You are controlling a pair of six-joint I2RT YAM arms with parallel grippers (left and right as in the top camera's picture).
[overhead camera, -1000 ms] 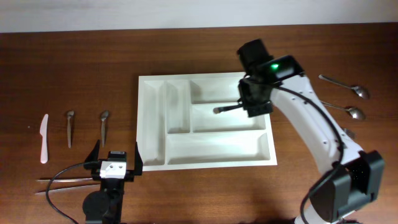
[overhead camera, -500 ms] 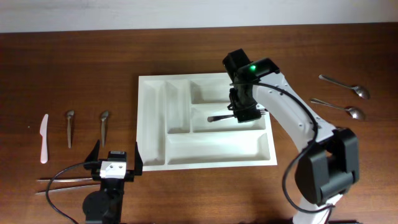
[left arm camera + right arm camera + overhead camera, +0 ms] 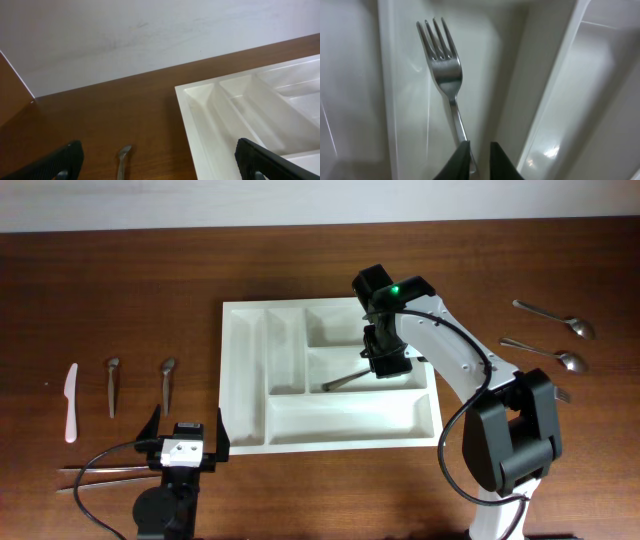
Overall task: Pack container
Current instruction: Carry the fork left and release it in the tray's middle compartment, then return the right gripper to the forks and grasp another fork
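Note:
The container is a large white cutlery tray in the middle of the table. A metal fork lies slanted in its middle wide compartment. My right gripper hovers over the fork's middle. In the right wrist view the fork rests on the tray floor by a divider wall. My right gripper stands slightly open, with the handle below the fingers. My left gripper sits wide open and empty at the tray's front left corner, and shows the same in the left wrist view.
Left of the tray lie a pale plastic knife and two spoons. One spoon shows between my left fingers. Thin metal sticks lie near the left arm's base. Two more spoons lie at the right.
My right arm moved left and down over the tray with the fork. The fork now lies slanted in the middle compartment, and the right jaws have parted a little.

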